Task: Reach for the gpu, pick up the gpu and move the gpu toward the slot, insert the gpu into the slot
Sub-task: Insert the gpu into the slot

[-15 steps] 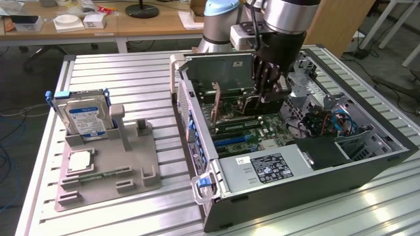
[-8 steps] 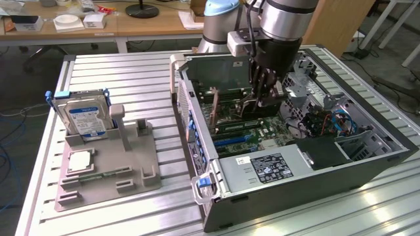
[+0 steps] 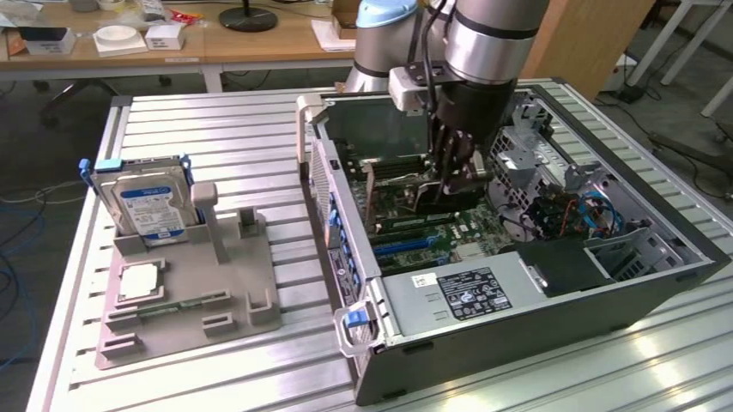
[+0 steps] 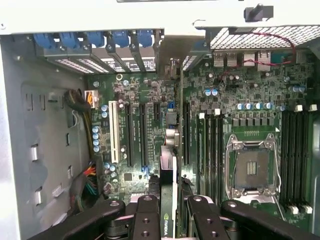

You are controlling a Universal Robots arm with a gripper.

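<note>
The gpu [image 4: 170, 200], a thin dark card, stands on edge over the motherboard slot [image 4: 170, 150].

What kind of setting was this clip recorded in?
Most likely a robotics lab or workshop: an open computer case sits on a slatted aluminium table, a grey fixture tray holds a hard drive, and cluttered wooden desks stand behind.

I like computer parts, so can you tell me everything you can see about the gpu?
The gpu is a thin, dark circuit card, seen edge-on, with a small green logo near the gripper. It stands upright inside the open computer case, over the long slots of the green motherboard. The gripper's black fingers press on it from both sides, holding it. Whether it already sits in a slot can't be told.
</note>
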